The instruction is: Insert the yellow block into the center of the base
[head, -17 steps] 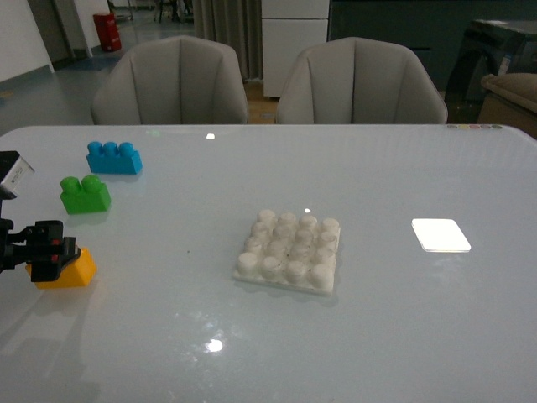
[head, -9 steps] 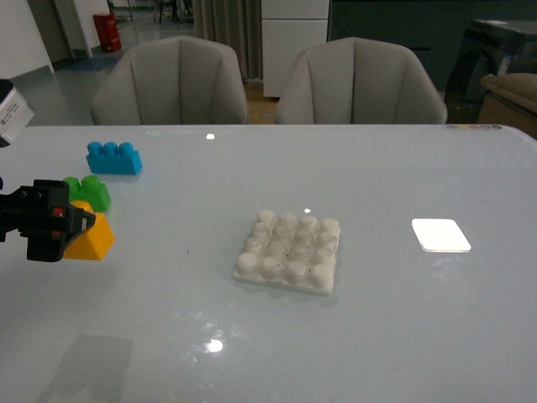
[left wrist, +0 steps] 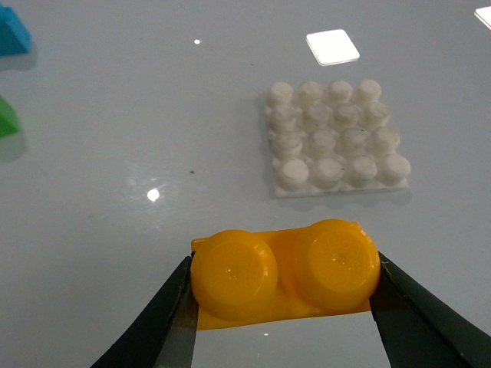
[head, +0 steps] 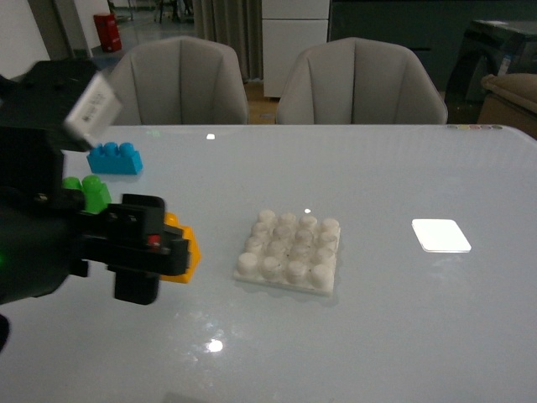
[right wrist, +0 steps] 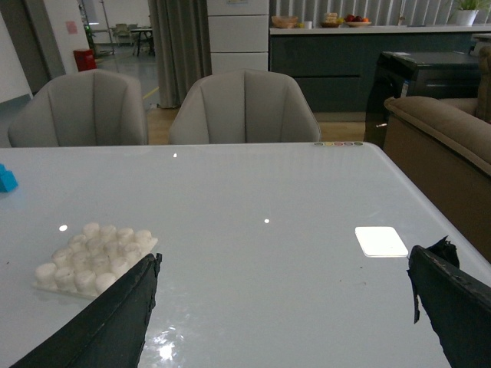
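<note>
Half is done: the yellow block (left wrist: pixel 285 274) is clamped in the left pincer (left wrist: pixel 282 295), left of the base (left wrist: pixel 335 138); insertion is not yet made.

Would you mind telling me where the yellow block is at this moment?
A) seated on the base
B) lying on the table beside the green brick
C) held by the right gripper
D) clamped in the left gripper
D: the left wrist view shows the yellow block pinched between the fingers of the left gripper, apart from the base.
</note>
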Tool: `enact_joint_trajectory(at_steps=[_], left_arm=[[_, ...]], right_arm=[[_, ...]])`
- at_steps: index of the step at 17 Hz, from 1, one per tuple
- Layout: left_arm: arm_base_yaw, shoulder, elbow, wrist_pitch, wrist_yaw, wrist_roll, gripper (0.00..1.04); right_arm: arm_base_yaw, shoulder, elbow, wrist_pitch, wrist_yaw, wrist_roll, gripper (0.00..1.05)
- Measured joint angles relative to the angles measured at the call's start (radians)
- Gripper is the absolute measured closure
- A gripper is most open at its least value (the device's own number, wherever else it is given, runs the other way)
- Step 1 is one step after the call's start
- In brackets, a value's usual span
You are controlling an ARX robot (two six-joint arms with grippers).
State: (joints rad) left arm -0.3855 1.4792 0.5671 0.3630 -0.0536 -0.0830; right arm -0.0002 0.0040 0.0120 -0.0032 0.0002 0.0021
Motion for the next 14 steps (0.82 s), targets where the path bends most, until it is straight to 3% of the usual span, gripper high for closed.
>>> enact_joint_trajectory(at_steps=[5, 10, 14], left_arm=[[-0.166, 0.19, 0.151, 0.018, -0.05, -0.046, 0.47], [-0.208, 0.371, 0.325, 0.012, -0.082, -0.048, 0.47], [-0.193, 0.529, 0.499, -0.042, -0.087, -0.027, 0.47]], right_arm=[[0.0, 0.0, 0.0, 0.0, 0.0, 0.0, 0.06], [0.0, 0.0, 0.0, 0.0, 0.0, 0.0, 0.06], [0.0, 0.0, 0.0, 0.0, 0.0, 0.0, 0.06]])
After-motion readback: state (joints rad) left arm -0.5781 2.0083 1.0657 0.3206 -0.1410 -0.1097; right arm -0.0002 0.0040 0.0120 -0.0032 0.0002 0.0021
